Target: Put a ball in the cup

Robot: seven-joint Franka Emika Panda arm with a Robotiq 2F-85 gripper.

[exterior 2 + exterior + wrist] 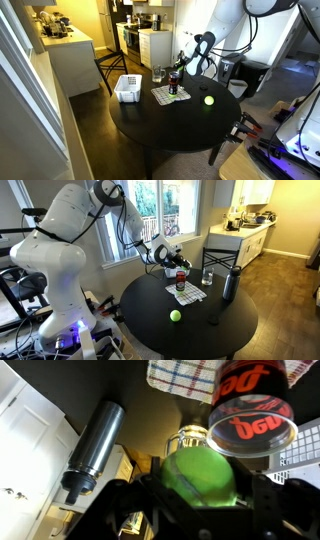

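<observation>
My gripper is shut on a yellow-green ball, which fills the space between the fingers in the wrist view. In both exterior views the gripper hovers just above and beside the small red cup. The cup stands upright on a checked cloth. In the wrist view the cup lies close ahead of the held ball. A second, similar ball lies free on the black round table.
A clear drinking glass and a tall dark bottle stand near the cup. A white basket sits at the table edge. A chair stands behind the table.
</observation>
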